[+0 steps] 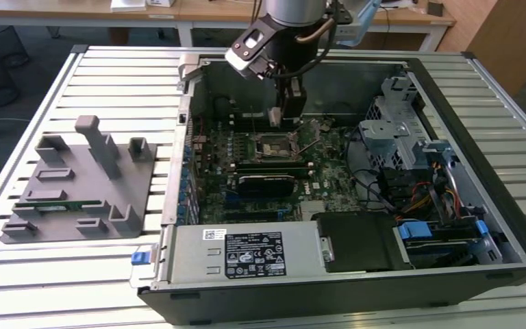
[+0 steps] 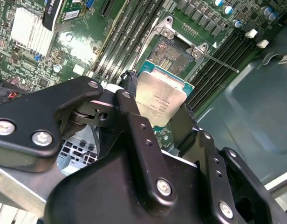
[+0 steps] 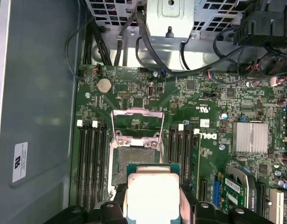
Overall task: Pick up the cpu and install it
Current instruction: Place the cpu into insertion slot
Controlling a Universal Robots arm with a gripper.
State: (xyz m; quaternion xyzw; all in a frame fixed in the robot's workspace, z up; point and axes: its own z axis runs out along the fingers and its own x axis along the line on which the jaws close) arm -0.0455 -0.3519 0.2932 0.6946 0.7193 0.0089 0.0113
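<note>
cpu [image 2: 160, 98] in claw [image 2: 156, 112], apparently just above open socket [image 2: 170, 55]

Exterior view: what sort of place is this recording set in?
Probably a lab or workshop bench for computer assembly: an open computer case lies on a slatted metal table, a grey parts holder beside it, wooden desks behind. The claw holds the cpu over the motherboard.
</note>
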